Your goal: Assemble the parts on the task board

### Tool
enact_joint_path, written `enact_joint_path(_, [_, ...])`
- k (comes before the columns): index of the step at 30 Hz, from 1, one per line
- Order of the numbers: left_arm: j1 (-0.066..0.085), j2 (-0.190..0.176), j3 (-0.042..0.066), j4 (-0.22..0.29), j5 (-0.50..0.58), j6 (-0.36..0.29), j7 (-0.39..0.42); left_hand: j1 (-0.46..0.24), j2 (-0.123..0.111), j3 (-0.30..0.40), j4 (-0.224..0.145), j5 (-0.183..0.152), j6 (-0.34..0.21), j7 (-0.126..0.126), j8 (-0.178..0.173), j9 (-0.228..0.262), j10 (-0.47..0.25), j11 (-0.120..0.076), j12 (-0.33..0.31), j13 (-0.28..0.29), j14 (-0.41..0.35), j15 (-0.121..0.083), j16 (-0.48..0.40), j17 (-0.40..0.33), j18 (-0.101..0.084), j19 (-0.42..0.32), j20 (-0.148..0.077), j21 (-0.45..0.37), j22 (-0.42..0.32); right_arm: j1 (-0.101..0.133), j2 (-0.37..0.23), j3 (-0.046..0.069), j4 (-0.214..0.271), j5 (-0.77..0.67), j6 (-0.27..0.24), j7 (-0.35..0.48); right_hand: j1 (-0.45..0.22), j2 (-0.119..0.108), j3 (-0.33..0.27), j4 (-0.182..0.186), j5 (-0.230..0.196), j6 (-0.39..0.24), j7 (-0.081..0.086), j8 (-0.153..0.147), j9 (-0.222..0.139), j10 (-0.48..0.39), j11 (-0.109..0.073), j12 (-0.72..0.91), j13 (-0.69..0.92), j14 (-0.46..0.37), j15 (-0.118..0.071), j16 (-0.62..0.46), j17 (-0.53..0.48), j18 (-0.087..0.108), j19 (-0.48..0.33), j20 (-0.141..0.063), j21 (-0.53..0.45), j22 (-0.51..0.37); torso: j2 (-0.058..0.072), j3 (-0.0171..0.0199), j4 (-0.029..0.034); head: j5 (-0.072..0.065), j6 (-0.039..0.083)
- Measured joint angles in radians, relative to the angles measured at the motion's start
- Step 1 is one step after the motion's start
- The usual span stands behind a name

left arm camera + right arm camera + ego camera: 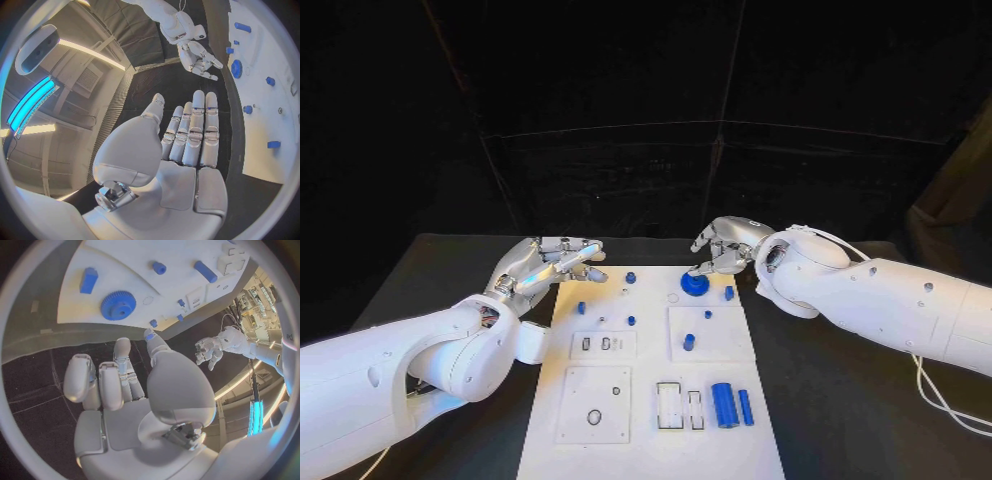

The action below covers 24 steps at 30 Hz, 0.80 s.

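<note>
The white task board (646,450) lies in the middle of the table. A blue gear (694,285) sits near its far end, with small blue pegs (630,277) around it. A thick blue cylinder (724,405) and a thin one (746,407) lie near the front right. My left hand (553,265) hovers at the board's far left edge with straight fingers (199,125) and holds nothing. My right hand (726,245) hangs just beyond the gear (118,305), its fingers (122,365) loosely apart and empty.
Recessed slots (681,405) and an oval hole (594,416) mark the board's near half. Black table (862,400) flanks the board on both sides. A blue block (89,280) stands beside the gear. My two white forearms reach in over the table's sides.
</note>
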Motion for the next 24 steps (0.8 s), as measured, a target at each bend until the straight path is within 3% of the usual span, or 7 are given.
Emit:
enact_joint_path(8, [0.000, 0.007, -0.001, -0.007, 0.000, 0.005, -0.002, 0.000, 0.000, 0.003, -0.003, 0.000, 0.000, 0.000, -0.004, 0.000, 0.000, 0.000, 0.000, 0.000, 0.000, 0.000, 0.000, 0.002, 0.000, 0.000, 0.000, 0.000, 0.000, 0.000, 0.016, 0.000, -0.020, 0.007, 0.084, -0.037, 0.032, 0.000, -0.035, 0.024, 0.012, -0.018, 0.003, 0.010, 0.000, -0.008, 0.001, 0.066, 0.087, 0.000, 0.000, 0.020, 0.042, 0.000, 0.003, 0.003, 0.000, 0.007, 0.001, -0.0002, 0.0016, -0.002, -0.005])
enact_joint_path(21, [0.000, 0.008, -0.001, -0.013, 0.000, 0.010, -0.004, 0.004, 0.004, 0.003, -0.003, 0.000, 0.000, 0.000, -0.004, 0.000, 0.000, 0.000, 0.000, 0.000, 0.000, 0.000, 0.000, 0.003, 0.000, 0.000, 0.000, 0.000, -0.001, 0.000, 0.050, 0.000, -0.056, -0.028, 0.143, -0.070, 0.065, 0.015, -0.050, 0.033, 0.017, -0.025, 0.004, 0.022, 0.000, -0.002, 0.006, 0.127, 0.160, -0.004, 0.004, 0.049, 0.075, 0.000, 0.016, 0.009, 0.015, 0.033, 0.001, -0.0012, 0.0025, 0.000, -0.014])
enact_joint_path(24, [0.000, 0.009, -0.001, -0.015, 0.000, 0.010, -0.005, 0.004, 0.004, 0.003, -0.003, 0.000, 0.000, 0.000, -0.004, 0.000, 0.000, 0.000, 0.000, 0.000, 0.000, 0.000, 0.000, 0.003, 0.000, 0.000, 0.000, 0.000, -0.001, 0.000, 0.056, 0.000, -0.058, -0.040, 0.152, -0.073, 0.077, 0.018, -0.052, 0.032, 0.017, -0.025, 0.004, 0.028, 0.002, -0.002, 0.006, 0.146, 0.180, -0.004, 0.004, 0.055, 0.075, -0.016, 0.016, 0.009, 0.015, 0.036, 0.000, -0.0012, 0.0014, 0.001, -0.014])
